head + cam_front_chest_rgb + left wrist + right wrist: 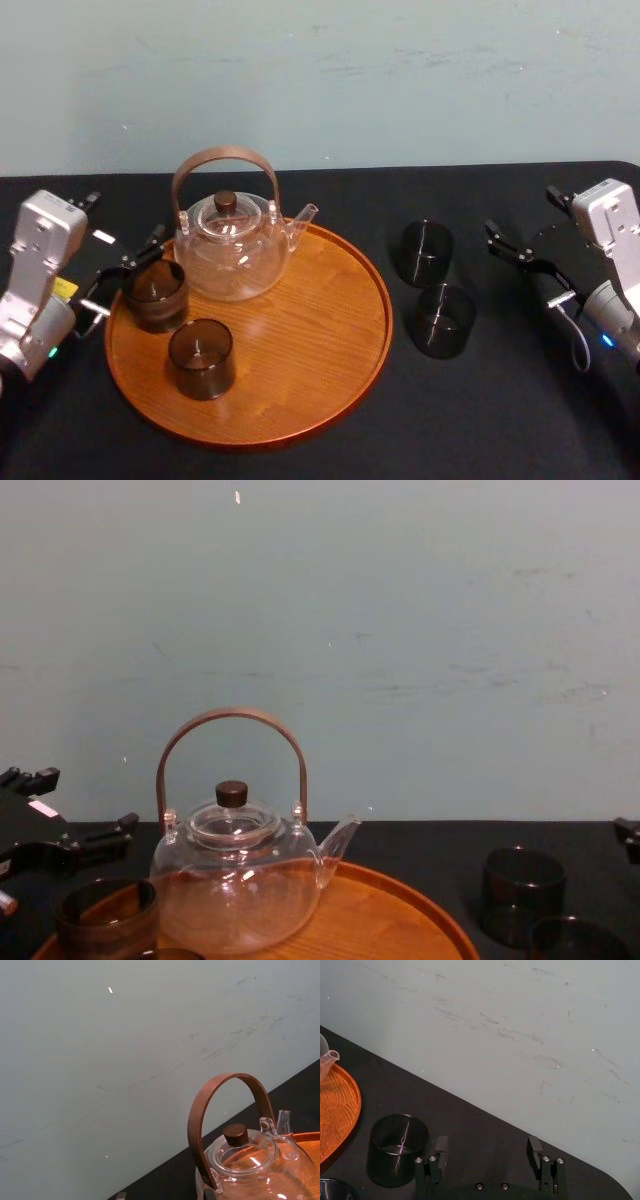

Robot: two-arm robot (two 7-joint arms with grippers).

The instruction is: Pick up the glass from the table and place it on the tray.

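Alignment is what we would mind: the right gripper (530,268), jaws wide and empty, hangs to the right of a dark glass (427,252) on the table (500,420) beside the tray (300,340), so it should straddle that glass squarely before closing gently. The left gripper (128,272), also spread open, is held raised at the tray's left rim beside a placed glass (155,295).

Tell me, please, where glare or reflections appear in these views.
Head view: pale sheen across the tray and glints on the teapot; right wrist view: a bright streak inside the dark glass; left wrist view: highlights on the teapot lid.
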